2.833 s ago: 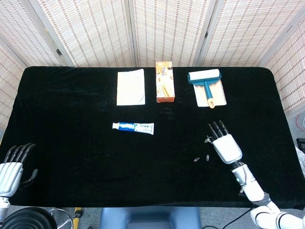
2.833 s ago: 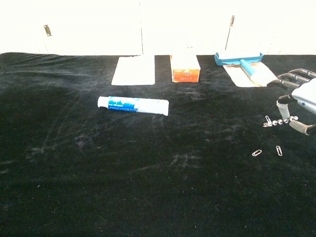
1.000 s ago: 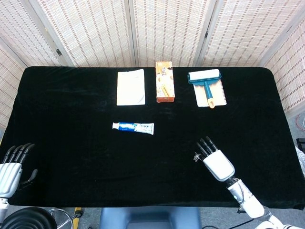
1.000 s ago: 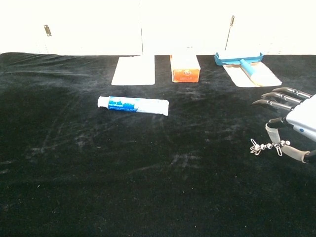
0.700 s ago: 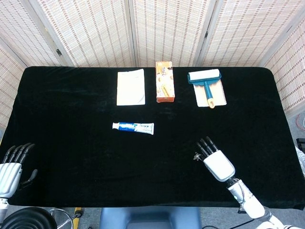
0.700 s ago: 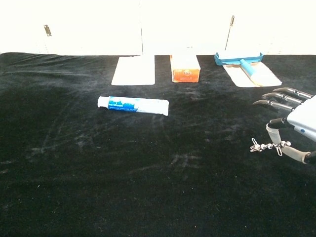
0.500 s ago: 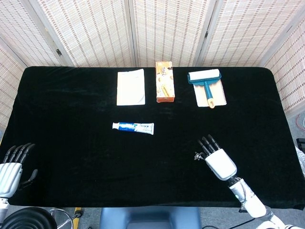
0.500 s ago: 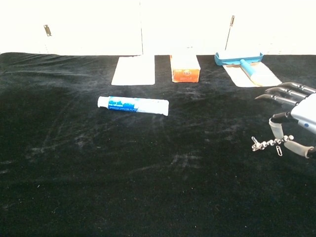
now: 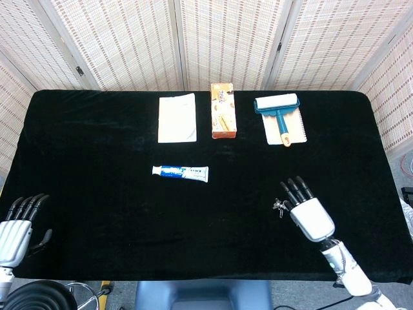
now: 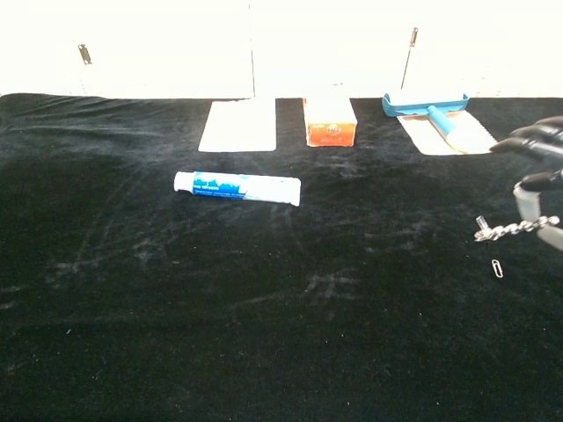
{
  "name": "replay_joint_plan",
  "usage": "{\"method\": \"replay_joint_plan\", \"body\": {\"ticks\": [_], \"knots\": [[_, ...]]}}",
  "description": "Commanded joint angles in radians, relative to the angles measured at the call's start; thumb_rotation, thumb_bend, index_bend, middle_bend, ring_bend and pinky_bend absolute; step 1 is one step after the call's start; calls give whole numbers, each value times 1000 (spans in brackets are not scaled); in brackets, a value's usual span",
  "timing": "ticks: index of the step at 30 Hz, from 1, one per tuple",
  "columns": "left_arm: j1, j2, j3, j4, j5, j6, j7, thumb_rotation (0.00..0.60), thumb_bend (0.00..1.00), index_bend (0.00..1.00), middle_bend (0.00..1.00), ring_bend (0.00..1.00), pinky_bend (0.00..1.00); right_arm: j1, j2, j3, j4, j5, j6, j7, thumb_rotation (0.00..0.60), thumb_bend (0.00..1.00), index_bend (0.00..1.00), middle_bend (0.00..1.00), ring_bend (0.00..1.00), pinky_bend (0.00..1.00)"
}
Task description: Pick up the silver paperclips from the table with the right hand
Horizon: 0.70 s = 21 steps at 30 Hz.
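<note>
My right hand [image 9: 310,216] hovers over the front right of the black table [image 9: 97,194], palm down with its fingers pointing away from me. In the chest view the right hand [image 10: 541,189] sits at the right edge, and it pinches a short string of silver beads [image 10: 512,229] between thumb and a finger. In the head view that string of beads [image 9: 279,206] juts out to the left of the hand. One loose paperclip [image 10: 499,268] lies on the cloth just below the held string. My left hand [image 9: 17,226] hangs at the near left corner, its fingers apart and holding nothing.
A blue and white toothpaste tube [image 9: 181,172] lies mid-table. Along the far edge are a white notepad [image 9: 177,118], an orange box [image 9: 223,111] and a teal lint roller [image 9: 279,113] on a white sheet.
The right hand has shifted right and a little away from me, carrying the bead string. A single paperclip now lies uncovered on the cloth. The left hand is still.
</note>
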Motion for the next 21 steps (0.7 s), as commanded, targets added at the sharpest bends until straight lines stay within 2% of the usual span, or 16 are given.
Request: {"method": "replay_joint_plan", "body": {"ticks": [1,12,21], "knots": [[-1,-1,0,0,0,-2,3,600,465,0,113,101,75,-36,11,7,37,7,53,6,600,520,1000,126,26,0],[-9,-15,3,-4,-2,-18,38,600,466,0,113,101,75,-138,49,16,135,73,139,103,600,520,1000,126,29,0],[-11,-25,7,-7,-2,-24,65,600,465,0,113,101,75,-178,-4,13,289,129,93,212,600,520,1000,126,32,0]]}}
